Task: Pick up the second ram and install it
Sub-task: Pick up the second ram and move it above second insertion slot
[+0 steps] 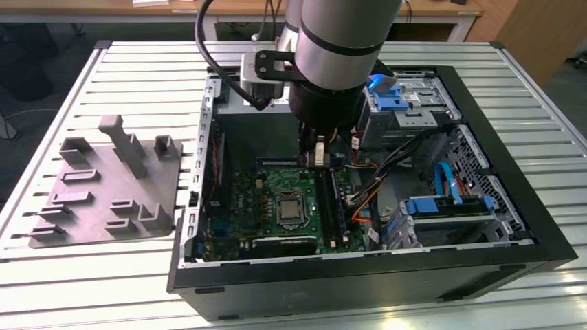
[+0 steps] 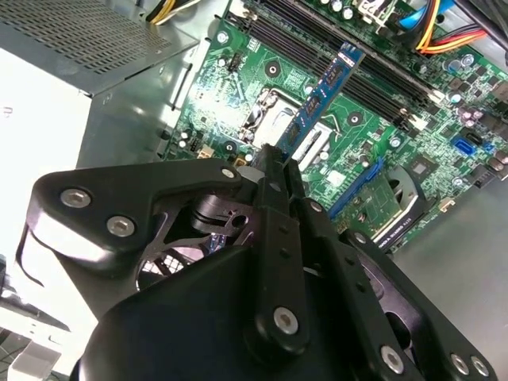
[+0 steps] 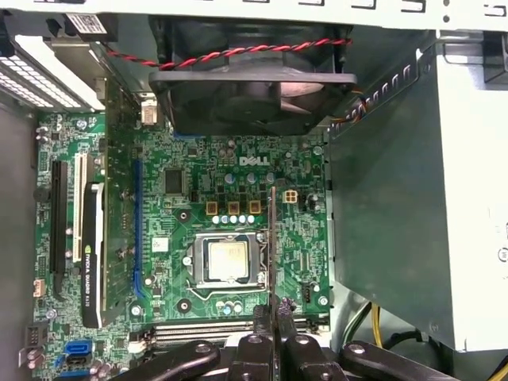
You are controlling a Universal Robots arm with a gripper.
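Observation:
My gripper (image 1: 317, 157) hangs inside the open computer case (image 1: 513, 172), above the green board (image 1: 266, 199). It is shut on the second ram (image 2: 325, 91), a thin blue-green stick that juts from between the fingers over the board. In the first wrist view the ram (image 3: 274, 238) appears edge-on as a thin line beside the CPU socket (image 3: 226, 262), rising from the gripper (image 3: 275, 321). In the second wrist view the stick's far part reaches across the long black slots, and the stick stands clear above them. In the second wrist view the gripper (image 2: 279, 165) pinches the stick part-way along.
A grey holder tray (image 1: 110, 185) with upright posts sits on the slatted table at the exterior view's left. Inside the case are a black fan (image 3: 246, 79), a metal power supply box (image 3: 413, 198), blue drive brackets (image 1: 394, 96) and loose cables (image 1: 367, 199).

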